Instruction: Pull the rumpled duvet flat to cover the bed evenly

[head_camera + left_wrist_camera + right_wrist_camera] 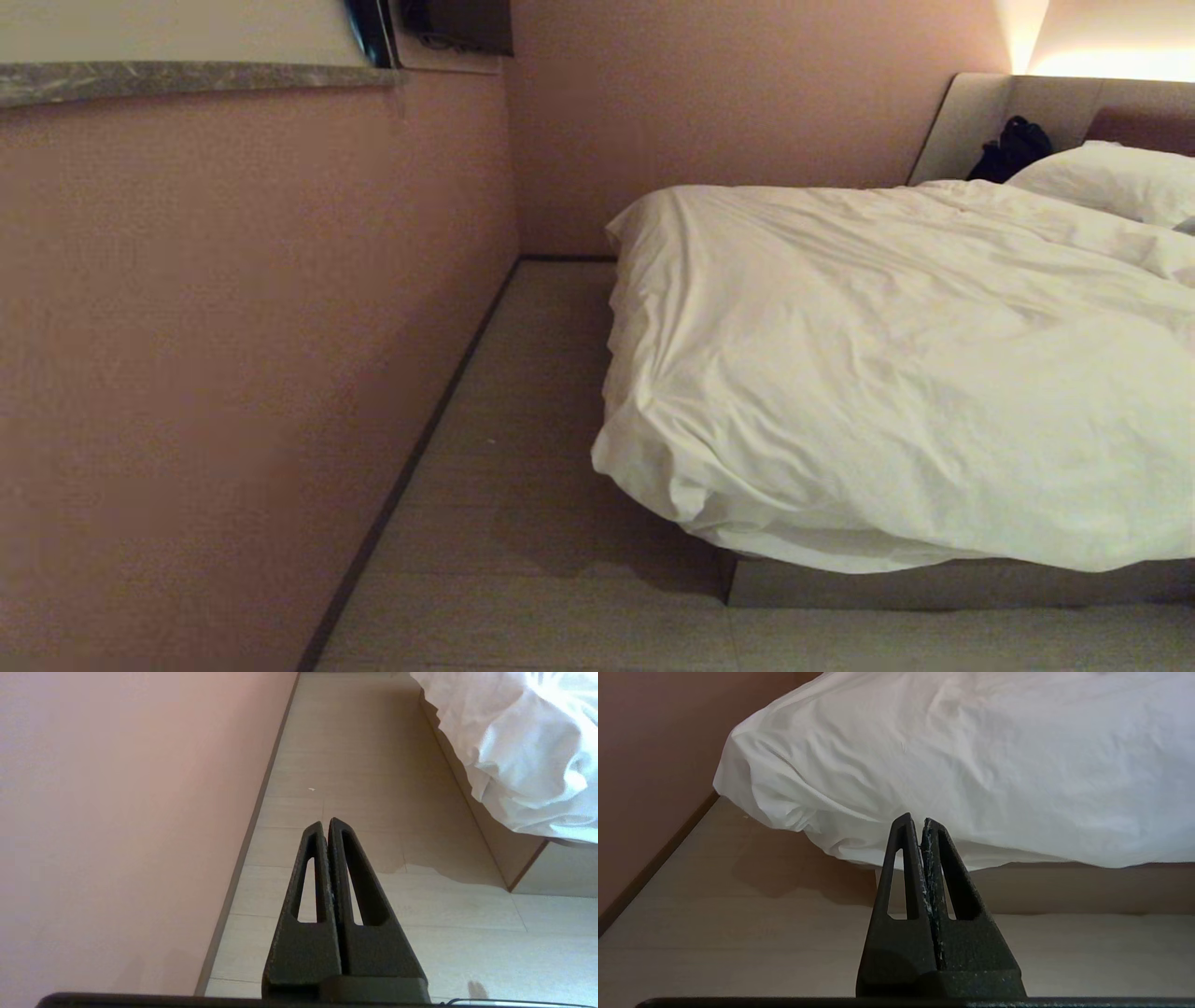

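**The right gripper faces the duvet corner; the left one faces the floor**

Nearest to the cameras are the two grippers themselves. The right gripper has its fingers pressed together and holds nothing. The left gripper is also closed and empty. Neither arm shows in the head view.

Straight ahead of the right gripper, and a little above its tips, hangs the side edge of the duvet, which drops over the base of the bed. The bulging corner of the duvet lies ahead and to the robot's left of this gripper. Nothing touches yet; bare floor lies between.

Ahead of the left gripper there is only floor along the wall. The duvet corner is off to its right side, apart from it.

Farther away, in the head view, the long axis of the duvet runs from this foot corner toward the pillow and the headboard. So I judge the right arm is better placed for the side edge, and the left arm for the corner.
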Robot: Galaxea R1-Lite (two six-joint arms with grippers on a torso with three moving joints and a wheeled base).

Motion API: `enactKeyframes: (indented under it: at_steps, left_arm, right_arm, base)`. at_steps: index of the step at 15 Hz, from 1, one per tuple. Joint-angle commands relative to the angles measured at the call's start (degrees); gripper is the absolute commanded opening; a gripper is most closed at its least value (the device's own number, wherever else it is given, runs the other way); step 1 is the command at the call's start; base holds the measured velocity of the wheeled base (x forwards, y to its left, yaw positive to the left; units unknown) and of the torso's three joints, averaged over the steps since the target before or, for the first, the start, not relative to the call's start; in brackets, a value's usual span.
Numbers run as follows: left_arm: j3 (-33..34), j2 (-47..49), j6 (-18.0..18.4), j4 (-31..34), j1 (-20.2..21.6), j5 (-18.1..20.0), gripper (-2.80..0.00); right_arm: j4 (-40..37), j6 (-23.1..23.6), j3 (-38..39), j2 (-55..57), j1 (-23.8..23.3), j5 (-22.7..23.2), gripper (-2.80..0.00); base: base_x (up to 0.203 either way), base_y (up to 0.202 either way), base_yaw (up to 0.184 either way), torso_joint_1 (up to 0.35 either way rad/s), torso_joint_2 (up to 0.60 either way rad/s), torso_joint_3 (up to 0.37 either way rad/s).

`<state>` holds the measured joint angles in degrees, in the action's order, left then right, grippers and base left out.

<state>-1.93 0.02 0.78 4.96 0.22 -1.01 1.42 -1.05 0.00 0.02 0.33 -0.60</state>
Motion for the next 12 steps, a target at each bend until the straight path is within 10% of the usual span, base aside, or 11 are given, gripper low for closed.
enactKeyframes:
  at_steps: [1, 12]
  left_arm:
    - [0.0, 0.0, 0.0, 0.1, 0.0, 0.0, -2.8]
    - [0.1, 0.1, -0.1, 0.1, 0.0, 0.0, -2.8]
  right_arm:
    - [0.0, 0.0, 0.0, 0.0, 0.0, 0.0, -2.8]
    - [0.0, 0.0, 0.0, 0.0, 0.0, 0.0, -2.8]
  base:
    - [0.0, 0.0, 0.0, 0.0, 0.0, 0.0]
    - [0.0, 0.0, 0.0, 0.0, 0.0, 0.0]
